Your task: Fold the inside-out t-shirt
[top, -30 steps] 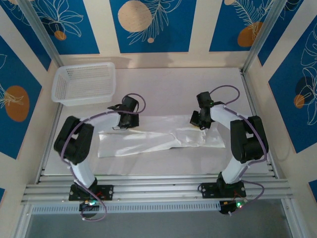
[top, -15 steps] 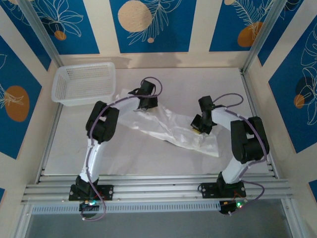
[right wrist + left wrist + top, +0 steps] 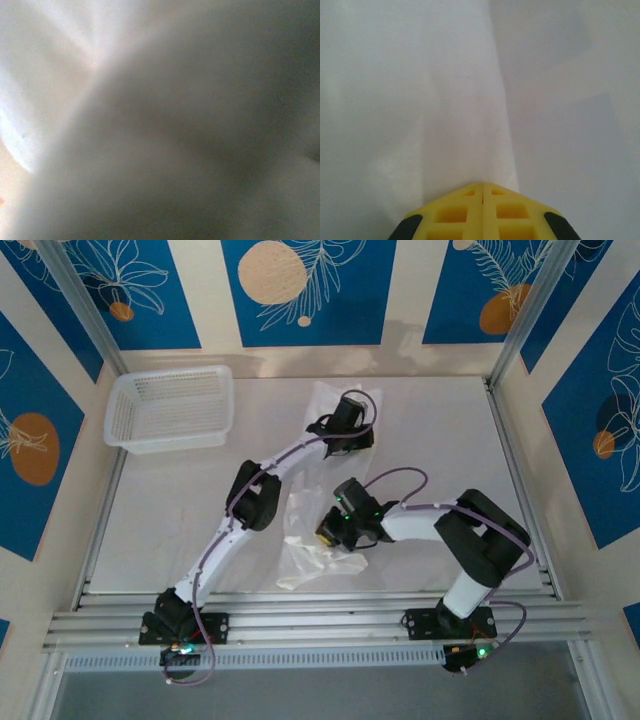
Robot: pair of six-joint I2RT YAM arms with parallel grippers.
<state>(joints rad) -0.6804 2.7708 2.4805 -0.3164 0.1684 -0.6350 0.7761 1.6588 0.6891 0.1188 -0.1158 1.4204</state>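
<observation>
**Shirt strung in a rope between two clamped tools: fold at risk**

The left tool (image 3: 483, 186) was clenched on the inside-out t-shirt (image 3: 303, 558), its yellow fingers (image 3: 462, 216) pressed together with thin white cloth pinched between them. That arm reached far out to about 12 o'clock on the table (image 3: 450, 440). The right tool (image 3: 329, 532) sat near the table's centre, also clenched. The cloth gathered at it and lay right against its wrist camera, so it appeared to be grasping the shirt too.

The shirt ran as a narrow, twisted band from 12 o'clock down through the centre, with a loose crumpled end trailing toward 7 o'clock.

Risks, as I judged them:
- The garment was bunched rather than spread, so any fold laid now would trap wrinkles and come out lopsided.
- The fabric was thin, so pulling the two tools further apart could slip it out of one pinch.
- The left forearm crossed close over the cloth and near the right tool, so a careless swing could snag the shirt or knock the arms together.
- With its camera smothered, the right arm had no view of its own grip.

Count: one t-shirt, one white mesh basket (image 3: 170, 410) at 10 o'clock, standing well apart from the shirt, two arms and two tools.
</observation>
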